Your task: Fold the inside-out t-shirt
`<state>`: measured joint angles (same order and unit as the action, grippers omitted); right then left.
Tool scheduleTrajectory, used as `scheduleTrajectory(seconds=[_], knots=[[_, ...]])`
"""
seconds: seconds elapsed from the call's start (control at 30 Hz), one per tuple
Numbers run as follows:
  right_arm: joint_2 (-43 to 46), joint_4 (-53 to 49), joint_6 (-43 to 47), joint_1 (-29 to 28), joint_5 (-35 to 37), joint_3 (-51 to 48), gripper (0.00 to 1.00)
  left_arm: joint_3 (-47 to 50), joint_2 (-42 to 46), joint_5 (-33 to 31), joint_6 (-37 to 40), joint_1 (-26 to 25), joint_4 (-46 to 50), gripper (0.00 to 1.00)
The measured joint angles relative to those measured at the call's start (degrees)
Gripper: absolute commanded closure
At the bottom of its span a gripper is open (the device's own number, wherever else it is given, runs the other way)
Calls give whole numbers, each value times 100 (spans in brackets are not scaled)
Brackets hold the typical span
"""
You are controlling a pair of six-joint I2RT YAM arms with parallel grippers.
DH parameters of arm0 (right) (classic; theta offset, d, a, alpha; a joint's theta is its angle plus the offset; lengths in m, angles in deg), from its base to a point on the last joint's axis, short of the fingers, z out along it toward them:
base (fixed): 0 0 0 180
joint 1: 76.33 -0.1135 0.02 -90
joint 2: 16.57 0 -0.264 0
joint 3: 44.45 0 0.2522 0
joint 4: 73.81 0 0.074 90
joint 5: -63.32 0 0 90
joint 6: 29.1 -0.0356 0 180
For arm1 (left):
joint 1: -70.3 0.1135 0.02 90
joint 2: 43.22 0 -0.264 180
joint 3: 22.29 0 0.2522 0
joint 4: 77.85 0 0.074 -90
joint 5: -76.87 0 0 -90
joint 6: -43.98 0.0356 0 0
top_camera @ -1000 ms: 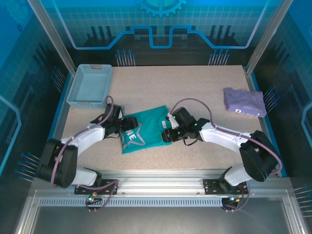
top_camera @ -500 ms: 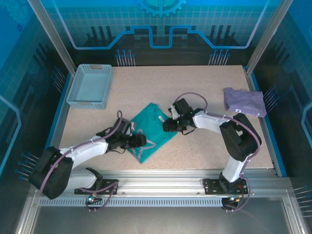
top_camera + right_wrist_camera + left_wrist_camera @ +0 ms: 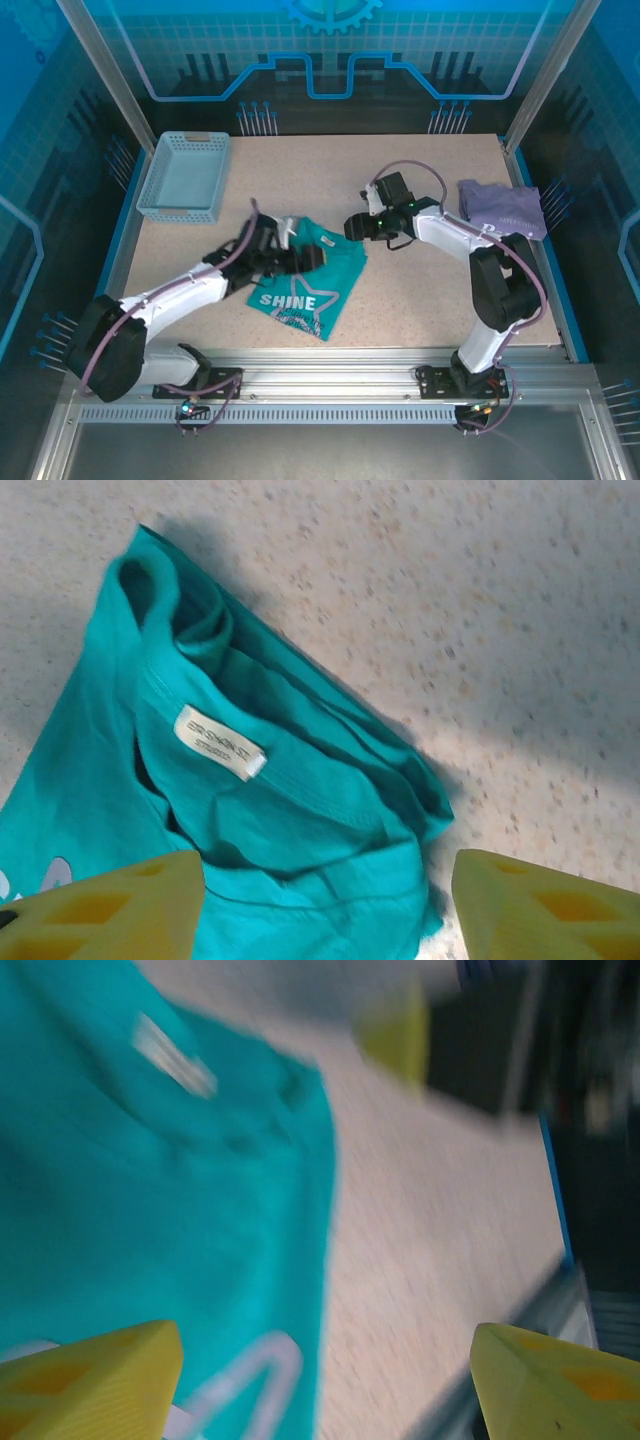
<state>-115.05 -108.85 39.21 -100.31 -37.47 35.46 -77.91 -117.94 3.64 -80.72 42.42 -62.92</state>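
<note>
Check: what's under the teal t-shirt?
The teal t-shirt lies on the speckled tabletop, which shows bare all around its edges. The patch directly beneath the bunched cloth is covered and cannot be seen.

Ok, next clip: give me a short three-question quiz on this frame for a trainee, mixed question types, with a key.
1. True or false: the light-blue plastic basket holds nothing.
2. Which word is printed on the teal t-shirt? A) SHINE B) SMILE C) STAR
3. Fill in: in the right wrist view, a small pale ___ shows at the t-shirt's neckline.
Key: 1 true; 2 A; 3 tag.
</note>
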Motion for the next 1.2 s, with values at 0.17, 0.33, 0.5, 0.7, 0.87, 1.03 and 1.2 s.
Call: scheduleTrajectory(seconds=[0.17, 0.33, 0.5, 0.7, 0.87, 1.03, 1.2], knots=[[-83, -55, -225, -109, 166, -162, 17, -992, -1147, -350, 459, 1029, 308, 14], [-448, -59, -400, -232, 186, -142, 16, -1829, -2527, -341, 852, 1351, 726, 14], [-935, -103, -531, -466, 330, 109, 18, -2559, -3394, -98, 1211, 1340, 1187, 15], [-1032, -214, -678, -527, 466, 269, 26, -2944, -3773, 398, 1532, 1335, 1541, 19], [-1080, -225, -831, -538, 590, 308, 39, -3025, -3888, 780, 1725, 1335, 1705, 29], [-1193, -173, -916, -564, 586, 417, 49, -3174, -4046, 984, 1832, 1335, 1856, 43], [-1263, -101, -990, -564, 568, 468, 63, -3270, -4190, 1086, 1862, 1338, 1937, 60]])
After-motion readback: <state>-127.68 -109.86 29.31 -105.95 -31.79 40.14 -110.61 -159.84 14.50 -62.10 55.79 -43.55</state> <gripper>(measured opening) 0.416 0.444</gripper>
